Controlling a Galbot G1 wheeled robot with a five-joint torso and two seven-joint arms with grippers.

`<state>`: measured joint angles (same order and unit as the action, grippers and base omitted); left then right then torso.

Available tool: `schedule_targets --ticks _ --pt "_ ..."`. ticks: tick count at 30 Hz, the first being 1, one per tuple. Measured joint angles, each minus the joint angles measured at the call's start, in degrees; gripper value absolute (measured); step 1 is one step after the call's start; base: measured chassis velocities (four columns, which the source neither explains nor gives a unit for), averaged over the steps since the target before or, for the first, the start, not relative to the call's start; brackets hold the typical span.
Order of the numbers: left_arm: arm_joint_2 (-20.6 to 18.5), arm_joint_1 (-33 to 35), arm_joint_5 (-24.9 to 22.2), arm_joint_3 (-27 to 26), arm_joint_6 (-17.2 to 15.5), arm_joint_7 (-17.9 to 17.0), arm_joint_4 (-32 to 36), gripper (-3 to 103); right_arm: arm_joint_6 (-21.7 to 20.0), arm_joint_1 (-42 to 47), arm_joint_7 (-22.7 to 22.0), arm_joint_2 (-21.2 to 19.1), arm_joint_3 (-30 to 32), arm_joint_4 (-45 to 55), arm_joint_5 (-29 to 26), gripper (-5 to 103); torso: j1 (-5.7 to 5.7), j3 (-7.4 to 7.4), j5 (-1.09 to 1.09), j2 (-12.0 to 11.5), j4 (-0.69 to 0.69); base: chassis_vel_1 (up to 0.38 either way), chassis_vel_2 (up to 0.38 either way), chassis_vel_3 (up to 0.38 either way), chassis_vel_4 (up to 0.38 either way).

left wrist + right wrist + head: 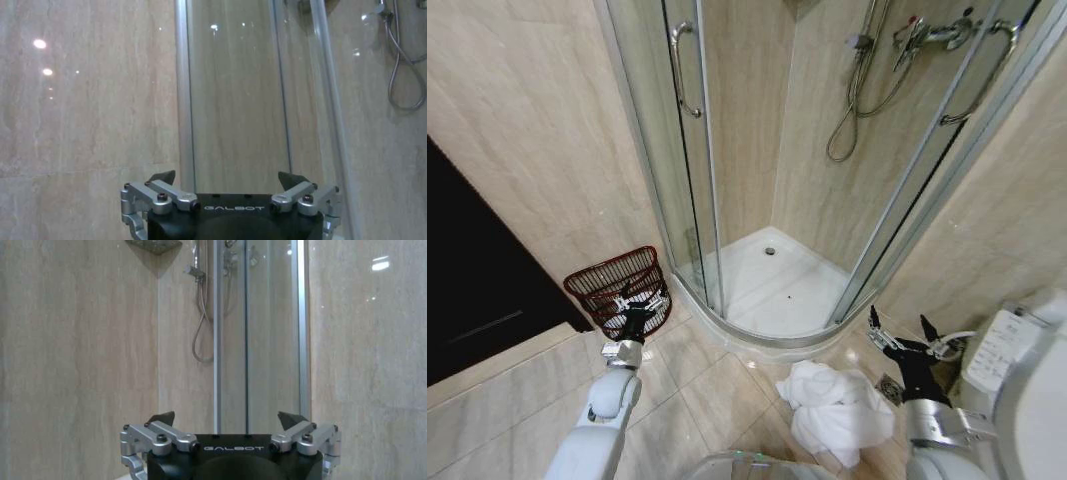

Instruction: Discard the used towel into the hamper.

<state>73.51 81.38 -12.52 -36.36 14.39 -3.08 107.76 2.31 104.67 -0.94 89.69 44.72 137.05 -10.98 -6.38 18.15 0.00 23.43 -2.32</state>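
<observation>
Crumpled on the floor tiles close before the robot, the white towel is found just beside the right gripper, toward its inner side, so the right arm is judged nearer. No clear long axis is seen in the heap. Both grippers are held raised and wide open, empty. The left gripper is seen in front of the hamper, which stands against the wall, well apart from the towel.
</observation>
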Motion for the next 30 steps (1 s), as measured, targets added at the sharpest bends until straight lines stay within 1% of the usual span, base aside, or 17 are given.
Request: schedule_targets --ticks 9,30 --pt "-0.05 -0.13 -0.18 0.02 0.0 0.01 0.12 100 -0.61 0.01 -0.05 -0.07 0.02 0.53 0.66 100 -0.01 0.0 0.01 0.0 0.0 -0.005 -0.025 -0.007 0.04" --pt "0.13 0.18 -0.28 -0.21 0.58 0.07 -0.31 100 -0.13 0.14 -0.08 -0.06 -0.07 0.15 0.68 100 0.0 0.0 0.01 0.0 0.0 0.074 -0.063 -0.069 0.065"
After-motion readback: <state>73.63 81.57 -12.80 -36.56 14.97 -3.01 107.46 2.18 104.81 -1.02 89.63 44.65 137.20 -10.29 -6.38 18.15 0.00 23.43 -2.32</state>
